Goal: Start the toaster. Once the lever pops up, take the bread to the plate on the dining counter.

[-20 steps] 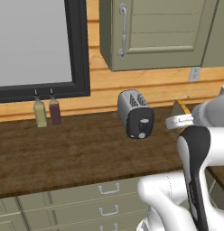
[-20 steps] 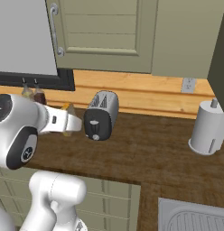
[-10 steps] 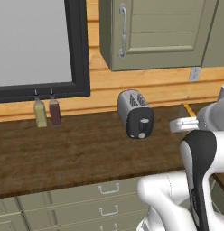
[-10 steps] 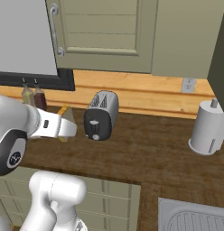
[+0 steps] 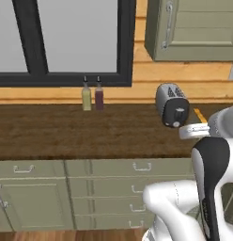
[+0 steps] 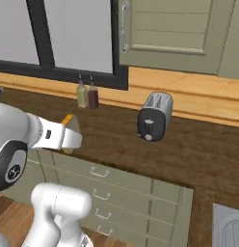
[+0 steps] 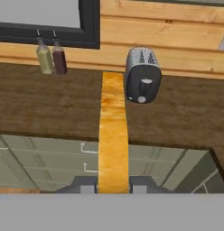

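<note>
The claw is clenched on the bread, which stands edge-on between its two tips and stretches away from the hand as a golden-tan strip. So the slice is out of the toaster and in the robot's grasp, and the toasting half of the job looks finished.

The toaster sits ahead of the claw and a little to one side of the held slice, well apart from it, on the wood worktop above the olive-green drawers. The lever shows as a small knob on the black end panel (whether it sits fully at the top of its travel is too small to tell). In the right base view the bread pokes up from the hand, on the near side of the worktop's front edge and away from the appliance.

Two bottles stand beyond the claw, against the wall under the window.

What is left, by my reckoning: carry the slice to the plate on the dining counter and release it there.
</note>
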Robot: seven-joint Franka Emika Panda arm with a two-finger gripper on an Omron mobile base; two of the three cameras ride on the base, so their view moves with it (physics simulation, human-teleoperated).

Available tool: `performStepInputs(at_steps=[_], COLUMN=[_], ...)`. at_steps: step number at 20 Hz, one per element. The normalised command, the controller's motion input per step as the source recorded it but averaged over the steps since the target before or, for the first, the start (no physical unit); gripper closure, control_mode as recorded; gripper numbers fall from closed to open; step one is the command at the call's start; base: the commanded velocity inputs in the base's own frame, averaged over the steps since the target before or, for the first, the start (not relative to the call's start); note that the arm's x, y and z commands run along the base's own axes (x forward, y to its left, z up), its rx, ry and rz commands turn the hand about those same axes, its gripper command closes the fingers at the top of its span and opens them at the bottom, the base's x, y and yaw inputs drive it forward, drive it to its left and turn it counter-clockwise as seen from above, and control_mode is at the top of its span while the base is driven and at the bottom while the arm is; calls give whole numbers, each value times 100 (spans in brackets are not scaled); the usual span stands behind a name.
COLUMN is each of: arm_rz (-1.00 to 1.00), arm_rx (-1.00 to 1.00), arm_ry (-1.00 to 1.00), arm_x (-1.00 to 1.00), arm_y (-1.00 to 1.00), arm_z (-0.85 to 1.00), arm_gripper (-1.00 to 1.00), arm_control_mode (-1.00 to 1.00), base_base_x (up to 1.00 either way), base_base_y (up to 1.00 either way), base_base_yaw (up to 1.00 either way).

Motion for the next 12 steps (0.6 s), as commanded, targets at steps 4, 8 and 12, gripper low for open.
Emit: performStepInputs(at_steps=[4, 8, 12], arm_rz=[0, 0, 0], arm_rx=[0, 0, 0], arm_ry=[0, 0, 0], arm_x=[0, 0, 0], arm_y=[0, 0, 0], arm_z=[0, 0, 0], arm_gripper=[100, 100, 100], arm_control_mode=[100, 100, 100], base_base_x=[-33, -33, -27], base_base_y=[84, 58, 32], base_base_yaw=[86, 97, 100])
